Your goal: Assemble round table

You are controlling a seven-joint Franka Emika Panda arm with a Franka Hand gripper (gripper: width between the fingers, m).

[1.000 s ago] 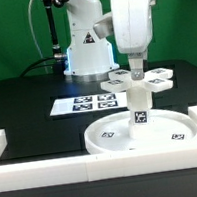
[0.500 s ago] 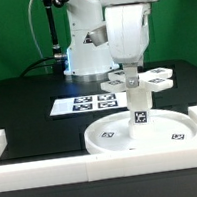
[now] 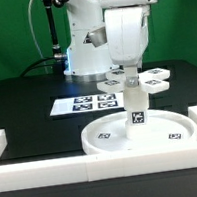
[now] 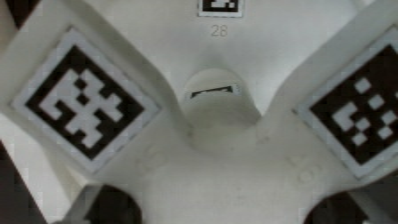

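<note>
The large rimmed round disc [image 3: 112, 137] lies flat on the black table near the front rail. The short cylindrical leg [image 3: 137, 108] stands upright on its middle. The cross-shaped base [image 3: 152, 77] sits on top of the leg, arms spread level. My gripper [image 3: 131, 75] reaches straight down onto the base's hub and is shut on it. In the wrist view the cross-shaped base [image 4: 214, 110] fills the frame, with a tag on each arm. My gripper [image 4: 231, 205] has its dark fingertips [image 4: 111, 205] pressed against either side of the hub.
The marker board [image 3: 82, 104] lies flat behind the disc toward the exterior view's left. The long white border rail [image 3: 96, 167] runs along the front, with raised ends at both sides. The robot's base [image 3: 85, 53] stands at the back.
My gripper has closed on the base. The disc and its tags have shifted slightly toward the exterior view's left. The leg stays upright.
</note>
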